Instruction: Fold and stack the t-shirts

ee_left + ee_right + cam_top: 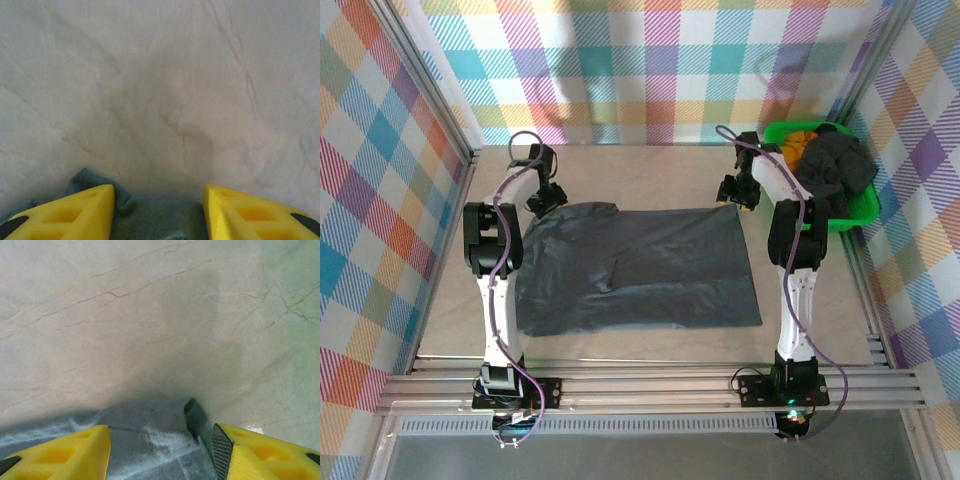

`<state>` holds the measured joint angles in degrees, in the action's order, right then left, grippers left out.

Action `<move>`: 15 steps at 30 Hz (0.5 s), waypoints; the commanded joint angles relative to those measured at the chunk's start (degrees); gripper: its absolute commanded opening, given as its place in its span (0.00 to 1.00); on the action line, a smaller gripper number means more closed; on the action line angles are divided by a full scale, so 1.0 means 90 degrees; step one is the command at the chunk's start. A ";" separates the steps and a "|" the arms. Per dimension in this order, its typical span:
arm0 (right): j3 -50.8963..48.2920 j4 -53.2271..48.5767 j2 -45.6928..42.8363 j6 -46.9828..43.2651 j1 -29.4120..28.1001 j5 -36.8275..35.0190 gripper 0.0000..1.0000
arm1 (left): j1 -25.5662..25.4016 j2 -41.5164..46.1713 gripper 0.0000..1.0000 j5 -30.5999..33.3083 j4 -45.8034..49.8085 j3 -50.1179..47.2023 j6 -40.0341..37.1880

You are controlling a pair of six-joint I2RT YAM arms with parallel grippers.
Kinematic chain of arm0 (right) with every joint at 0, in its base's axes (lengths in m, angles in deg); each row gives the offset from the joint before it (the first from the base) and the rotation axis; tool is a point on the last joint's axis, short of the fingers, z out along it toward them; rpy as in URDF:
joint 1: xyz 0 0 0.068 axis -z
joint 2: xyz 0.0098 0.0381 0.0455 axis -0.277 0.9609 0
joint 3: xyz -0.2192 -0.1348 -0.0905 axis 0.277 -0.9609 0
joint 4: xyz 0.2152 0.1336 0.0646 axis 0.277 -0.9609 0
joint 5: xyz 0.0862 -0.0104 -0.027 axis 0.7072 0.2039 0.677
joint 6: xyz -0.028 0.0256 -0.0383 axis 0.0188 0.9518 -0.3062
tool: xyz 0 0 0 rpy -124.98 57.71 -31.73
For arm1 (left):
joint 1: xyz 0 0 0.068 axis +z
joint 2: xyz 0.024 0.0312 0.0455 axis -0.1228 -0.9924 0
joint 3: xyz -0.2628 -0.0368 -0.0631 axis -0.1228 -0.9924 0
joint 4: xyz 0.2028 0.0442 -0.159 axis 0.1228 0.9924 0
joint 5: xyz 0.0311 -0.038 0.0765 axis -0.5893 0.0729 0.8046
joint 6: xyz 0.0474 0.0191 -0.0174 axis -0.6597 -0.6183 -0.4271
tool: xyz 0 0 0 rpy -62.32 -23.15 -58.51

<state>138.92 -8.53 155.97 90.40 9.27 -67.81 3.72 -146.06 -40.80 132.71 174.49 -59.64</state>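
Note:
A dark charcoal t-shirt (640,265) lies spread flat across the middle of the table. My left gripper (542,203) sits low at the shirt's far left corner. In the left wrist view its yellow fingers (75,212) stand wide apart, and the shirt's edge (155,217) lies between them. My right gripper (733,195) is at the far right corner. Its fingers (260,452) are also spread, with the shirt's corner (145,440) on the table between them. More dark shirts (835,165) are piled in the bin.
A bright green bin (855,215) stands at the back right, holding the dark shirts and an orange cloth (798,140). Beige marble tabletop (650,170) shows beyond the shirt. Metal frame posts and checkered walls enclose the table.

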 commanded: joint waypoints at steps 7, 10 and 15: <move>0.0559 -0.0305 0.0352 -0.0205 0.0016 -0.0102 0.35 | -0.0118 0.0232 0.31 -0.0010 0.0249 -0.0443 0.0035; 0.0667 -0.0308 0.0428 -0.0278 0.0045 -0.0126 0.26 | -0.0118 0.0239 0.15 0.0053 0.0277 -0.0326 0.0074; 0.0691 -0.0305 0.0398 -0.0291 0.0063 -0.0155 0.00 | -0.0120 0.0452 0.00 0.0115 0.0229 -0.0192 0.0098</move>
<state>143.84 -10.12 159.10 88.71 9.42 -68.70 3.26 -144.55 -40.25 132.76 172.35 -59.35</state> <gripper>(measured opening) 0.036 0.063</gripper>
